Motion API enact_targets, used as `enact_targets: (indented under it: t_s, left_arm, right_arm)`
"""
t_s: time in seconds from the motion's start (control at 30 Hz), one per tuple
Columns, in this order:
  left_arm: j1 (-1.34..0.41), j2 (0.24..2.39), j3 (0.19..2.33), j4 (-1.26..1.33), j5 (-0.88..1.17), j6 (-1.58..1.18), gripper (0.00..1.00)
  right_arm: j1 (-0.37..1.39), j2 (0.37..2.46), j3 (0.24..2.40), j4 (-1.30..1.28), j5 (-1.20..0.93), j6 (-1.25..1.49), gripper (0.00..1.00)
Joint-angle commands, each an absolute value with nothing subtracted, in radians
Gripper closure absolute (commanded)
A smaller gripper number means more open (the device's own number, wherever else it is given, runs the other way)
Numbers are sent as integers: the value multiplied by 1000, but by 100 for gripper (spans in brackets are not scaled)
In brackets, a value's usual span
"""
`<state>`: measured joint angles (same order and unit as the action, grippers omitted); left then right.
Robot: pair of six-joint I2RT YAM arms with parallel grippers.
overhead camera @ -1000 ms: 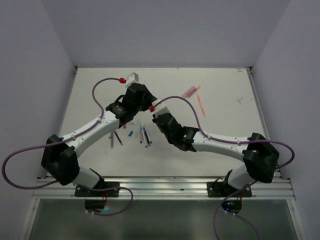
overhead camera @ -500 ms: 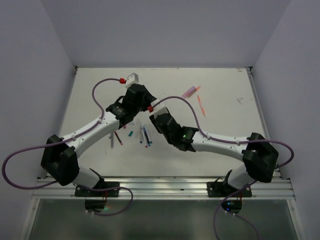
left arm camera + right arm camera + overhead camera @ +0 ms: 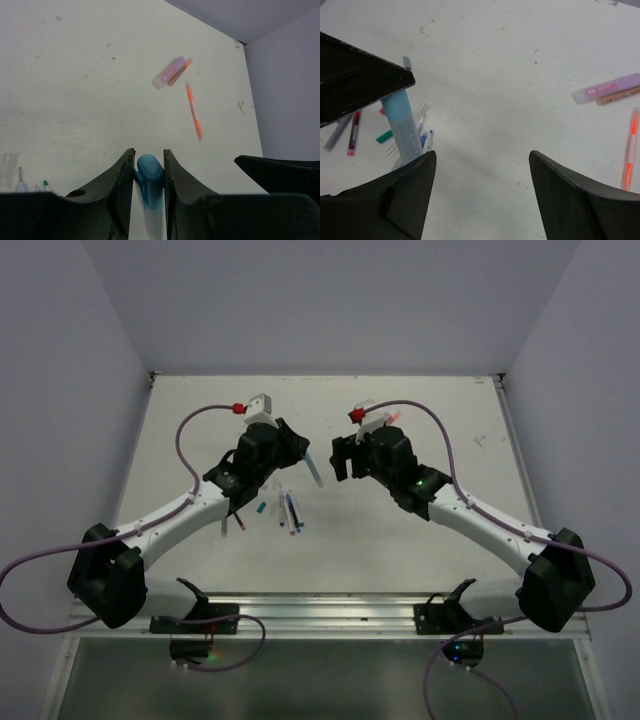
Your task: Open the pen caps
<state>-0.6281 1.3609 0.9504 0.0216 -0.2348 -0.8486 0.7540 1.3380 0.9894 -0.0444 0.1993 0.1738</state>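
Observation:
My left gripper [image 3: 149,153] is shut on a pen [image 3: 150,176] whose light blue cap with a clip shows between the fingers. From above, this pen [image 3: 312,472] slants out of the left gripper [image 3: 295,452] above the table. In the right wrist view the same pen [image 3: 402,127] has a light blue part and a grey body. My right gripper [image 3: 482,155] stands open and empty, a short way right of the pen; from above the right gripper [image 3: 343,456] faces the left one. A teal pen cap [image 3: 383,136] lies loose on the table.
Several pens [image 3: 290,510] lie in a cluster below the left gripper, with a dark red pen [image 3: 353,132] and a grey pen [image 3: 337,132] further left. A pink highlighter [image 3: 170,73] and an orange pen [image 3: 194,110] lie at the back right. Walls enclose the table [image 3: 450,530].
The right gripper has opened wide and drawn away to the right and back from the left gripper. The left gripper still holds the pen and has barely moved.

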Motion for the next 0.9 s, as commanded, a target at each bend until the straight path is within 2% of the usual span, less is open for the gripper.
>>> enact_targets:
  t_s: [0.0, 0.23, 0.5, 0.73, 0.87]
  left_arm:
    - [-600, 1299, 908, 187, -204, -793, 100]
    - [-595, 1272, 893, 245, -143, -773, 100]
    - [-595, 1250, 876, 281, -94, -773, 100]
    - [-595, 1235, 867, 298, -55, -759, 100]
    - [-595, 1223, 859, 308, -49, -753, 100]
  right_arm:
    - [689, 1307, 986, -89, -92, 199, 20]
    - [650, 1377, 1006, -16, -454, 207, 17]
    - [649, 1477, 1052, 29, -469, 195, 18]
    - [641, 1494, 1086, 43, -491, 179, 28]
    - [638, 1493, 1089, 46, -503, 179, 41]
